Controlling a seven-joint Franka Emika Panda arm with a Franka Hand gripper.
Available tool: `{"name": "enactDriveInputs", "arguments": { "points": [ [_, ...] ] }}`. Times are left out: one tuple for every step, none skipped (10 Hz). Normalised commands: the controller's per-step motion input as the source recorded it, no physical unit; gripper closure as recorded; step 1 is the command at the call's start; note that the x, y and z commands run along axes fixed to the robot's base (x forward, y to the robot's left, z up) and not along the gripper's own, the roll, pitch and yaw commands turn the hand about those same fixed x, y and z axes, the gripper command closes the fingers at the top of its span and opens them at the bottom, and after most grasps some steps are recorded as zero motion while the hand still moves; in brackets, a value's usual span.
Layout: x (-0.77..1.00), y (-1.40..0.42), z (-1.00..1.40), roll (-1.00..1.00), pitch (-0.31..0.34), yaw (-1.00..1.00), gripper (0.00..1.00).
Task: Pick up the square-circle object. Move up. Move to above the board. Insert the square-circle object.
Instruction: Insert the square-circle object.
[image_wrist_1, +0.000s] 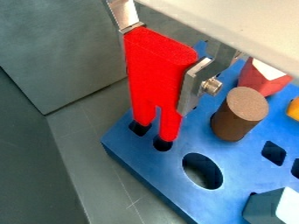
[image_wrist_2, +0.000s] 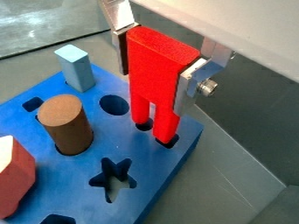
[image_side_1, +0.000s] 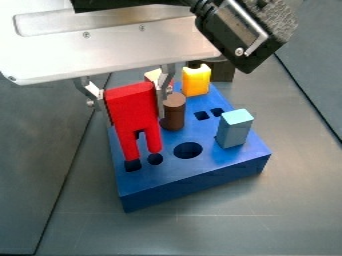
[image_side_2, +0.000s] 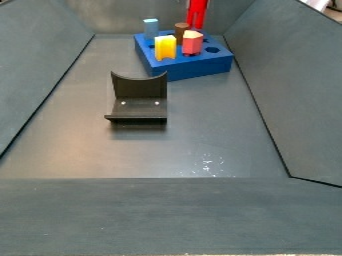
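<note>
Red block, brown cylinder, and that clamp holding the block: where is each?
square-circle object (image_wrist_2: 156, 66): wrist view, solid upper part.
brown cylinder (image_wrist_1: 239, 116): wrist view, its side.
end effector (image_wrist_1: 163, 54): wrist view, midway between the fingertips, closed around the block over the board (image_wrist_1: 146, 159).

One board, one square-circle object, one brown cylinder, one yellow piece, one light blue block, one fixture, and one claw above the board.

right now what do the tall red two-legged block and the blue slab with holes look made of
The tall bright red two-legged block, between the fingers of the gripper above the slab's corner holes, looks like matte plastic: even colour, no grain. The thick blue slab looks likewise plastic, slightly glossier; possibly painted, can't tell.
</note>
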Motion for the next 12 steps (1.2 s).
{"name": "enactDriveInputs", "arguments": {
  "points": [
    [0.0, 0.0, -0.02, 0.0, 0.0, 0.0, 1.0],
    [0.0, -0.07, -0.25, 0.09, -0.061, 0.0, 1.0],
    [0.0, -0.13, -0.36, 0.14, -0.091, 0.03, 1.0],
    [0.03, -0.13, -0.37, 0.15, -0.084, 0.03, 1.0],
    [0.03, -0.11, -0.35, 0.16, -0.083, 0.04, 1.0],
    [0.03, -0.14, -0.35, 0.17, -0.083, 0.06, 1.0],
    [0.03, -0.17, -0.35, 0.19, -0.094, 0.09, 1.0],
    [0.03, -0.17, -0.33, 0.18, -0.087, 0.09, 1.0],
    [0.01, -0.16, -0.29, 0.18, -0.074, 0.1, 1.0],
    [0.0, -0.13, -0.31, 0.18, -0.076, 0.11, 1.0],
    [0.08, -0.12, -0.34, 0.18, -0.069, 0.11, 1.0],
    [0.3, -0.06, -0.35, 0.16, -0.02, 0.08, 1.0]
  ]
}}
